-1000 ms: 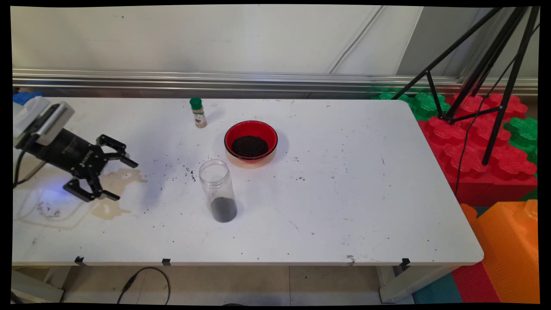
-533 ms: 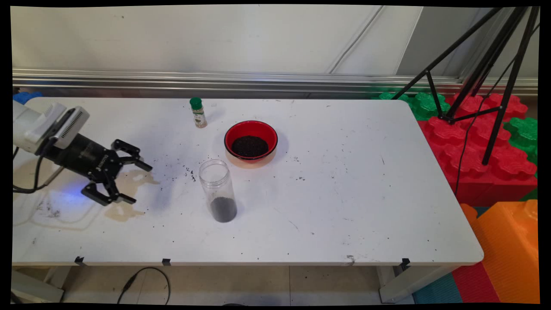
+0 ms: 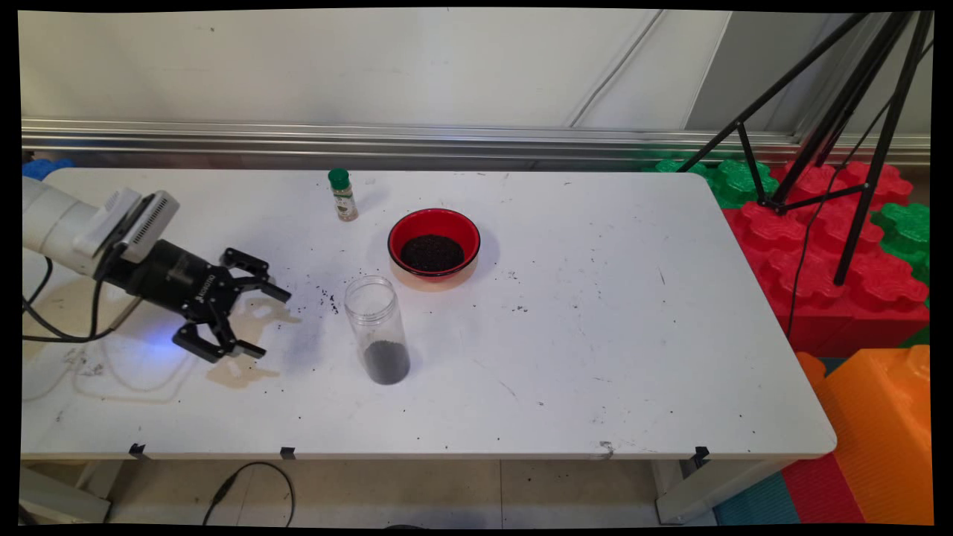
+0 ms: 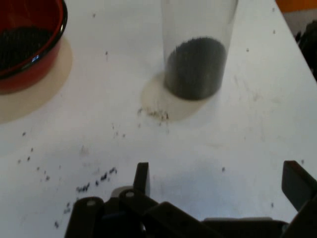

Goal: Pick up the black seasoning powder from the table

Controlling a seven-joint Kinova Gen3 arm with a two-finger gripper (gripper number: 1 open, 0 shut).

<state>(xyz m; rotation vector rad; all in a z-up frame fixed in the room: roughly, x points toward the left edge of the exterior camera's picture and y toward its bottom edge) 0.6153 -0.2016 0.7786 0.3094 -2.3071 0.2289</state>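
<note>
My black gripper [image 3: 268,321] hangs open over the left part of the white table [image 3: 595,357], its fingers pointing right and holding nothing. A short way to its right stands a clear plastic jar [image 3: 377,328] without a lid, with a dark grainy layer at its bottom. In the hand view the jar [image 4: 197,54] is straight ahead of the gripper [image 4: 218,179], apart from it. Behind the jar sits a red bowl [image 3: 434,244] of dark grains, seen at the hand view's upper left as the red bowl [image 4: 27,44]. A small green-capped spice bottle [image 3: 342,194] stands further back.
Brownish stains [image 3: 238,368] and scattered dark crumbs [image 3: 326,299] mark the table under and beside the gripper. A black tripod [image 3: 834,119] stands off the table's right end over red and green foam blocks [image 3: 826,246]. An orange block [image 3: 886,424] sits at the lower right.
The gripper has travelled to the right across the table toward the jar, staying open. The jar, bowl and bottle have not moved.
</note>
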